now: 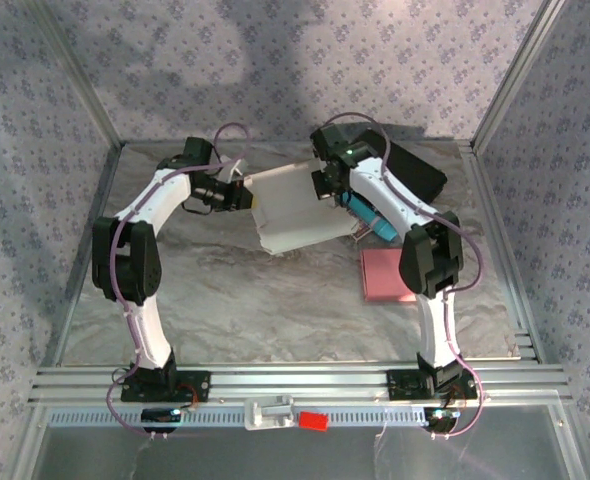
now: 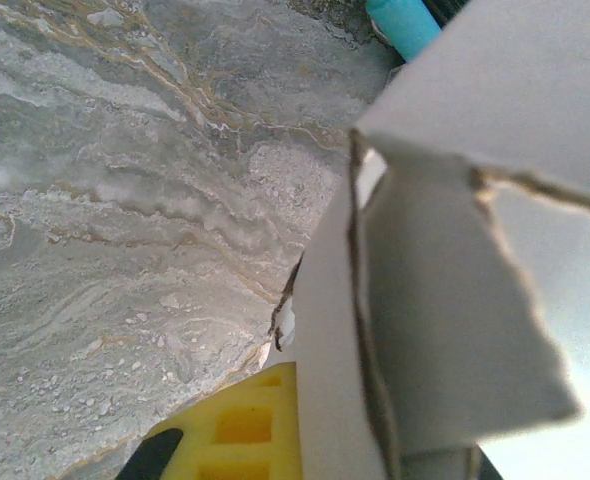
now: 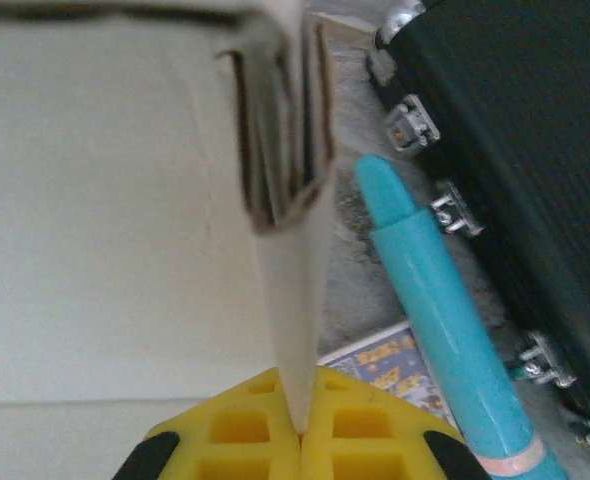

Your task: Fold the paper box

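Far right of the grey marble-patterned table top point(image 1: 275, 310): black hard case point(image 1: 415, 170) with silver metal latches point(image 3: 415, 125), lid down, contents hidden. Just in front of the case, a teal plastic tube point(image 1: 372, 218) lying on its side, partly over a small colourful printed card point(image 3: 390, 365). Closer to the arms, a flat pink square pad point(image 1: 387, 273), close to the near end of the tube. On the metal rail point(image 1: 275, 380) at the near edge, a small red block point(image 1: 313, 420).

Far middle of the table, between the two arms: white cardboard paper box point(image 1: 290, 208), partly folded, tilted, broad panel facing up; impossible to tell whether its lower corner touches the marble. Nothing between box and camera except the wrists themselves.

Left gripper point(image 1: 241, 195) clamped fully on the box's left edge, yellow pad point(image 2: 240, 430) beside a folded wall with a torn brown edge. Right gripper point(image 1: 327, 186) clamped fully on the right edge, a thin doubled flap pinched between its yellow pads point(image 3: 235, 435). Teal tube just beside that flap, black case behind it.
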Tool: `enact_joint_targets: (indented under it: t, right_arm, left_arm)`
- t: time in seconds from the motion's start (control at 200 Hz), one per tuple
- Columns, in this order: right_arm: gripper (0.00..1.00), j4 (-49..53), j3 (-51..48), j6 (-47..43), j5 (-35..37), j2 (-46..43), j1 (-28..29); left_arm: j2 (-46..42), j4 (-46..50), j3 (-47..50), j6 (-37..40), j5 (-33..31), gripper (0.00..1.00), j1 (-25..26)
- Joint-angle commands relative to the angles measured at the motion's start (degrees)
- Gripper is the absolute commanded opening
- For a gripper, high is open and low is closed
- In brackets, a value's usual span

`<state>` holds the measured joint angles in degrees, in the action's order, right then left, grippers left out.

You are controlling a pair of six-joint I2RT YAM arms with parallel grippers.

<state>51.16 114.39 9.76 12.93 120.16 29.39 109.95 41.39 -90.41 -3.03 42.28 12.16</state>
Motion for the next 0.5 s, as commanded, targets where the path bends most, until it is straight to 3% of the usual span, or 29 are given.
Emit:
enact_joint_targets:
  t: [0.0, 0.295, 0.495]
  right_arm:
    - [0.0, 9.3, 4.6, 5.5, 11.6, 2.5, 1.4]
    - [0.0, 18.8, 10.3, 13.7, 20.9, 6.0, 3.7]
    - [0.0, 17.6, 8.4, 16.7, 18.0, 5.2, 5.6]
  left_arm:
    - [0.2, 0.4, -2.6, 0.2, 0.5, 0.0, 0.7]
    - [1.1, 0.7, -3.2, -1.8, -2.9, 0.0, 1.8]
    - [1.1, 0.7, -2.4, -3.6, -8.6, 0.0, 2.9]
